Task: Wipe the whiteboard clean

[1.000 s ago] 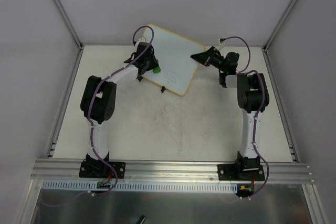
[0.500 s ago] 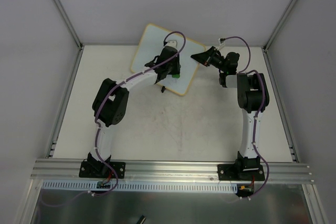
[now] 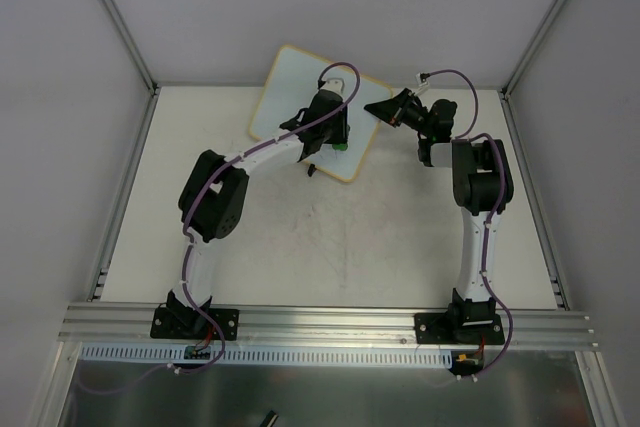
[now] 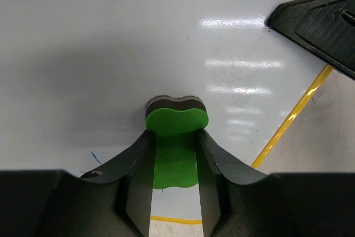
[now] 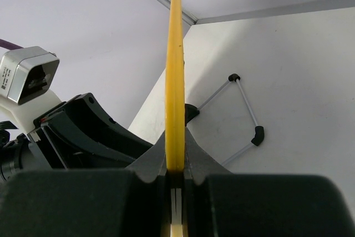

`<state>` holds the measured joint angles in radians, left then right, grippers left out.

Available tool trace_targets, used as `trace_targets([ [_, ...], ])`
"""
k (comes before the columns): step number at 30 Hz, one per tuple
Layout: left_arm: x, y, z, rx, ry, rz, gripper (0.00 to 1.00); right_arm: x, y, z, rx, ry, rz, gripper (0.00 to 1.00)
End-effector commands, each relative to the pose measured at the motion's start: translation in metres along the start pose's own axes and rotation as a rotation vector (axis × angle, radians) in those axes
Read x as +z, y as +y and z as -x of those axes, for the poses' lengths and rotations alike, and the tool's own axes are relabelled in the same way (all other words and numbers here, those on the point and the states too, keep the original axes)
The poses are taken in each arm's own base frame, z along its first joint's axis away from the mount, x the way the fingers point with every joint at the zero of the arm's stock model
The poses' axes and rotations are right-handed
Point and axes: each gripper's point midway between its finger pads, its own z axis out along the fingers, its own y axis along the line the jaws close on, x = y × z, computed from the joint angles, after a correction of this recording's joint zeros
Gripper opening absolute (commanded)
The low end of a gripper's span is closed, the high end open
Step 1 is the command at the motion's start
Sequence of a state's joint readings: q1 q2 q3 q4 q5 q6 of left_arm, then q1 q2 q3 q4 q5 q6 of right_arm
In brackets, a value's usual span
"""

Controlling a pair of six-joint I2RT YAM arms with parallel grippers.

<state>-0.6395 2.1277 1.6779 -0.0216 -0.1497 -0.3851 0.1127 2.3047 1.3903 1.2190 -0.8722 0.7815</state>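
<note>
The whiteboard [image 3: 295, 87] stands tilted at the back of the table, white with a yellow-wood frame. My left gripper [image 3: 337, 142] is shut on the green eraser [image 4: 176, 126] and presses its dark felt face against the board's lower right part [image 4: 111, 43]. A short blue stroke [image 4: 96, 157] shows on the board left of the fingers. My right gripper [image 3: 381, 110] is shut on the board's right edge; in the right wrist view the yellow frame [image 5: 175, 54] runs edge-on between the fingers. The right gripper's finger [image 4: 324, 26] shows in the left wrist view.
The board's wire stand with black feet [image 5: 257, 135] rests on the table behind it. A black clip foot [image 3: 312, 170] sits at the board's lower edge. Grey walls with metal posts enclose the table on three sides.
My left gripper has swept the eraser from the board's left side across to its lower right part. The small drawn mark seen earlier is now under the arm. The right arm has not moved.
</note>
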Motion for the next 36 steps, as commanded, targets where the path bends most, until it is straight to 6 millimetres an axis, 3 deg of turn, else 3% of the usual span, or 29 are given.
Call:
trace_targets([
  [1, 0.017, 0.023, -0.049, -0.036, 0.122, 0.021, 0.0, 0.005, 0.074, 0.02, -0.177, -0.008, 0.219, 0.0],
  [6, 0.012, 0.077, -0.053, -0.217, 0.151, 0.069, 0.0, 0.005, 0.074, 0.02, -0.176, -0.008, 0.219, 0.0],
  [10, 0.003, 0.112, -0.058, -0.253, 0.147, 0.158, 0.0, 0.005, 0.073, 0.02, -0.175, -0.01, 0.218, 0.0],
  [17, -0.009, 0.146, -0.068, -0.322, 0.156, 0.231, 0.0, 0.005, 0.073, 0.02, -0.173, -0.011, 0.22, 0.0],
  [26, -0.007, 0.154, -0.085, -0.413, 0.202, 0.227, 0.0, 0.004, 0.073, 0.02, -0.17, -0.012, 0.219, 0.0],
  [36, -0.007, 0.135, -0.084, -0.343, 0.206, 0.189, 0.0, 0.004, 0.073, 0.02, -0.169, -0.014, 0.221, 0.0],
])
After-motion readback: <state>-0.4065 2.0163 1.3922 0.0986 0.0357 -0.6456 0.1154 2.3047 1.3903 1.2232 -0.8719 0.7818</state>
